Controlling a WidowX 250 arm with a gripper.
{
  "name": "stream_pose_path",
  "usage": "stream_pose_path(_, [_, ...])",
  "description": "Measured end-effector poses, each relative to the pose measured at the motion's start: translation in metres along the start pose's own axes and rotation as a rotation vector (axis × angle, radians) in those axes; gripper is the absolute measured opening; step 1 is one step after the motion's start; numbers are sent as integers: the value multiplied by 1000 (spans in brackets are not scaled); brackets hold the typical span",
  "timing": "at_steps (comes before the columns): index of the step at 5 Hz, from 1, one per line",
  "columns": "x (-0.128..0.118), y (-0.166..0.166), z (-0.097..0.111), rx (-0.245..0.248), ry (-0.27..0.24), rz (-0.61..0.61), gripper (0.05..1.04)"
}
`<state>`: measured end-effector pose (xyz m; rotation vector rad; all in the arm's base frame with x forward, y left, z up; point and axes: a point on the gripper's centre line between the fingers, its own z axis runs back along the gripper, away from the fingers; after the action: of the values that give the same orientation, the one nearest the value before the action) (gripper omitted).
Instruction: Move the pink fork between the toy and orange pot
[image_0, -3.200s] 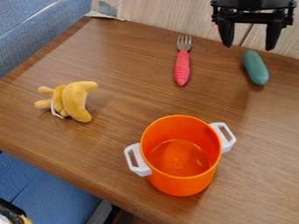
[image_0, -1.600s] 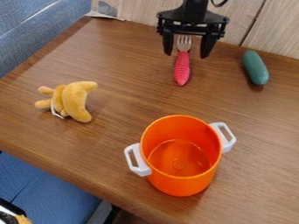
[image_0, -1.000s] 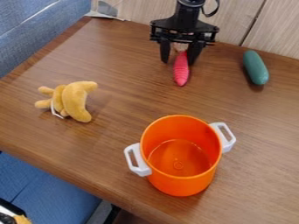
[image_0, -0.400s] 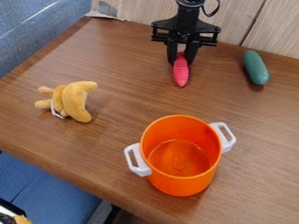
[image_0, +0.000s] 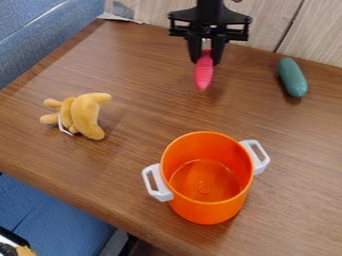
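And there's the black claw (image_0: 205, 62), closed in tight around the pink fork (image_0: 203, 75), handle poking out below its fingertips, yellow plush toy (image_0: 87, 116) down to its left, orange pot (image_0: 207, 211) well below it, teal oblong object (image_0: 292, 77) off right!

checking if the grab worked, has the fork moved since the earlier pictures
Yes. The fork, now held in the pincer, has shifted up the view and slightly left, farther from the pot.
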<state>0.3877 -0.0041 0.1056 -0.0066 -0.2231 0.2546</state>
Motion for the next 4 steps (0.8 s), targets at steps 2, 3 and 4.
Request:
stream_pose_path(2, [-37, 13, 20, -18, -18, -151, 328])
stream_pose_path(3, [-60, 23, 15, -15, 25, -213, 328])
stream_pose_path(4, [-83, 29, 14, -5, 76, -224, 328])
